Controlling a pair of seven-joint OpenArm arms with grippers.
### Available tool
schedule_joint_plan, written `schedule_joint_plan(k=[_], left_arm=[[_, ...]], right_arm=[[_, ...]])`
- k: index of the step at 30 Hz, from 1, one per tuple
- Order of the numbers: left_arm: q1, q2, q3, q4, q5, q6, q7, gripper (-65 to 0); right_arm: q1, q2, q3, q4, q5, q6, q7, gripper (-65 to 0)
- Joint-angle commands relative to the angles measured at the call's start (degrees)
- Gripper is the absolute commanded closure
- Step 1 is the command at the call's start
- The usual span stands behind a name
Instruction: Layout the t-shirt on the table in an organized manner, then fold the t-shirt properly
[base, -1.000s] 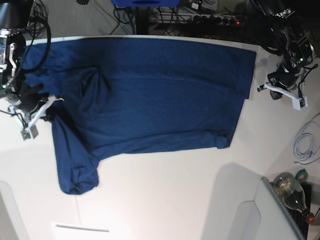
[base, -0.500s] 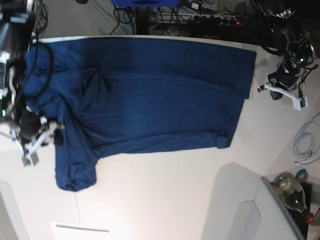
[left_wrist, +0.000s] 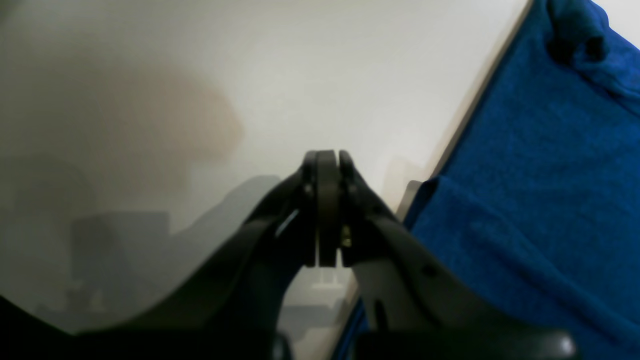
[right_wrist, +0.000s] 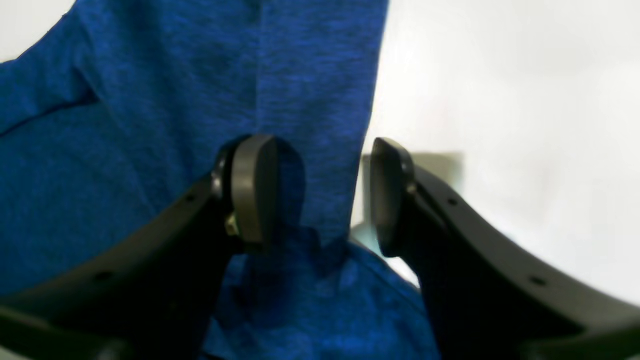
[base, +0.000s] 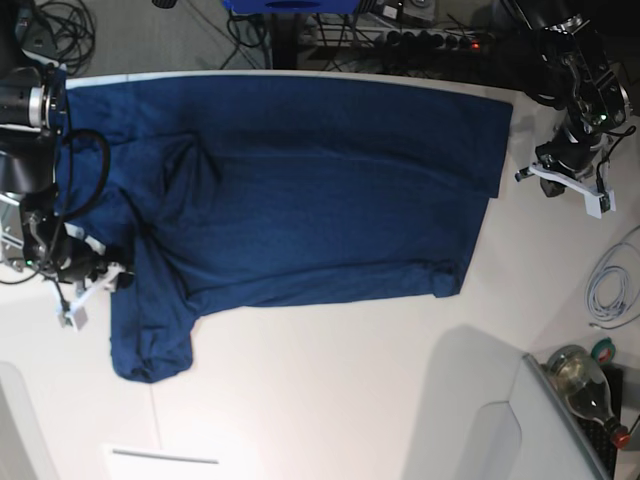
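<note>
Where cables (base: 250, 30) trail behind — table (base: 350, 380), white.

base: overhead, whole table (base: 330, 400) | wrists: low, close (both share t-shirt (base: 300, 190) edges)

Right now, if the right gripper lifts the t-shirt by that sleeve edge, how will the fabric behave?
Probably floppy: the t-shirt lies flat with soft wrinkles and a bunched sleeve, so it should drape and sag. Likely light, being thin. On the smooth table it may slide, dragging folds along. The right gripper stands open over the edge.
</note>
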Motion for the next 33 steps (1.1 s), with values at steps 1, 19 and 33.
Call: schedule_joint_plan(k=[1, 19, 33], left_arm=[[-0.33, -0.89, -0.14, 0.83, -0.50, 0.08, -1.15, 0.0], [-8.24, 1.04, 11.73, -1.89, -0.50, 0.34, -1.06, 0.0], [-20.99, 4.74, 11.82, -16.22, -0.50, 0.43, -1.50, -40.8]], right_arm=[[1.05, 1.02, 0.21, 0.65, 0.69, 0.52, 0.85, -21.0], [-8.54, 1.29, 0.47, 29.40, 0.78, 0.52, -6.10, 0.0], [-10.30, 1.29, 0.47, 35.47, 0.78, 0.52, -8.56, 0.0]])
